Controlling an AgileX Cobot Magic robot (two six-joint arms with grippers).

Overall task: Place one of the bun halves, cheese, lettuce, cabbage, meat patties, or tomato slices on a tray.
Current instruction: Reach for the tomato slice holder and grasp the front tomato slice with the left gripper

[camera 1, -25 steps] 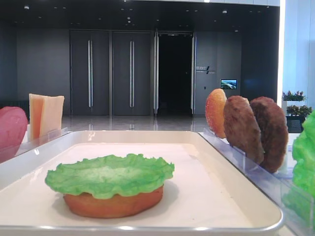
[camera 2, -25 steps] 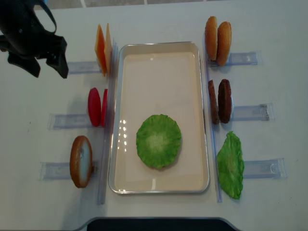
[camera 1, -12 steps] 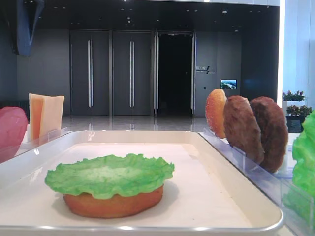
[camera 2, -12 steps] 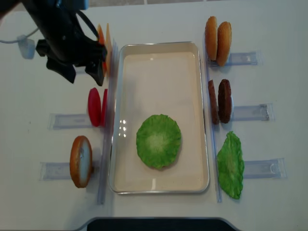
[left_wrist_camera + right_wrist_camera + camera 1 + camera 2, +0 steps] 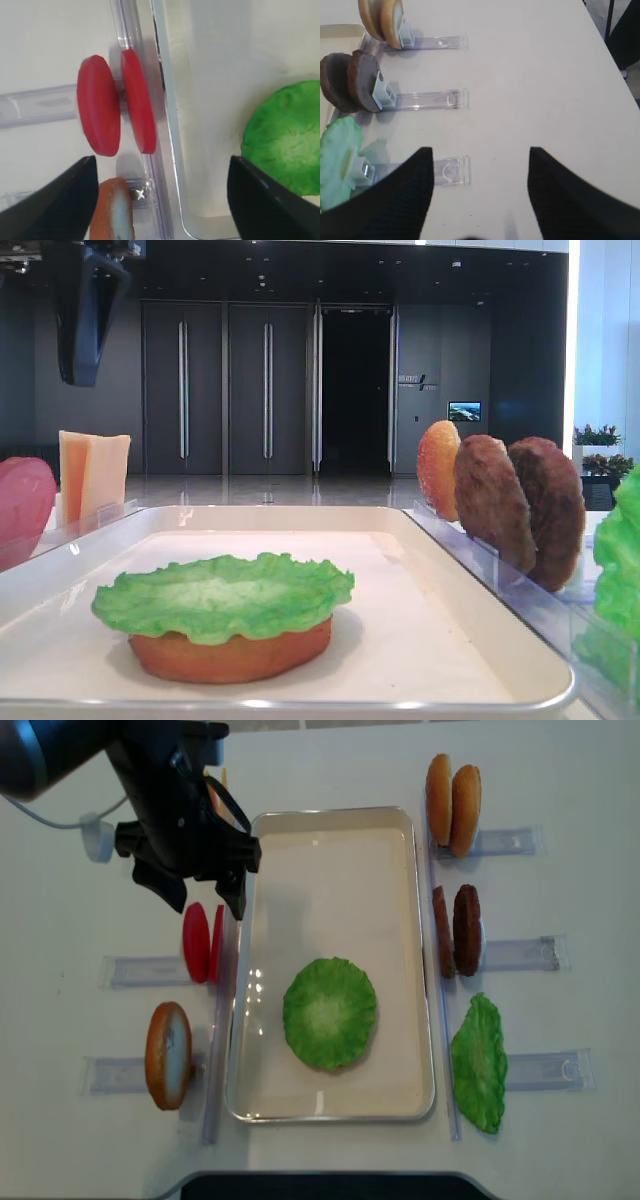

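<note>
Two red tomato slices (image 5: 201, 942) stand on edge in a clear rack left of the cream tray (image 5: 330, 840). My left gripper (image 5: 202, 902) hangs open just above their far end, nothing between its fingers. The left wrist view shows both tomato slices (image 5: 100, 120) beyond the left gripper (image 5: 160, 170), with the tray rim to the right. Green lettuce (image 5: 329, 1013) lies on a bun half (image 5: 230, 658) inside the tray. My right gripper (image 5: 480, 152) is open and empty over the bare table by a rack end.
A bun half (image 5: 168, 1055) stands in the near left rack, and cheese (image 5: 93, 472) in the far left one. On the right stand two bun halves (image 5: 452, 791), two meat patties (image 5: 458, 930) and a lettuce leaf (image 5: 479, 1063).
My left arm has swung in from the far left to above the tomato slices, its jaws staying open. Nothing on the table or tray has moved.
</note>
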